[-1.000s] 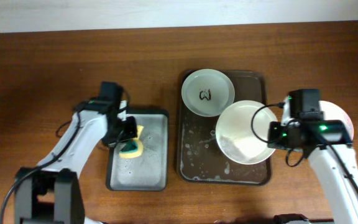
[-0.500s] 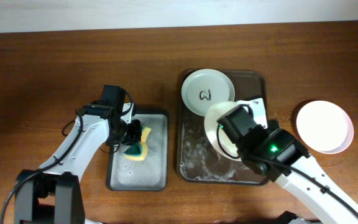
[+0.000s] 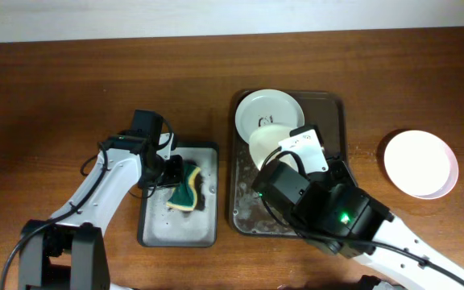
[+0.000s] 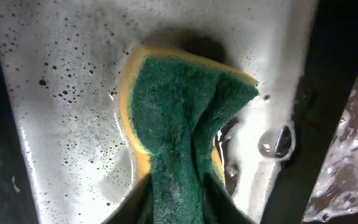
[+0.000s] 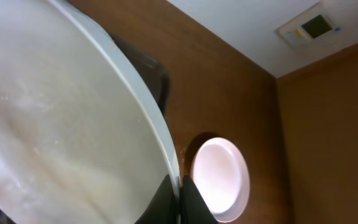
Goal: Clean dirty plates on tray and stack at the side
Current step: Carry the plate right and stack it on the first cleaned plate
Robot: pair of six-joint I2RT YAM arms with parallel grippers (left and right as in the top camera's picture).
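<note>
Our right jaws pinch a tilted plate [image 5: 61, 124] by the rim above the brown tray [image 3: 246, 205]; our left jaws squeeze a sponge [image 4: 179, 124] in the grey tray [image 3: 204, 229] — farther, a scribbled plate [image 3: 256, 109] lies in the brown tray, a plain plate [image 3: 420, 163] well right.

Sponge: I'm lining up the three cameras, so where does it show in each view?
Overhead: the sponge is left of centre, at the grey tray.
Left wrist: the sponge fills the middle, pinched at the bottom edge.
Right wrist: not in it.
Shared landmark: the wet grey tray, under the sponge in both views.
</note>
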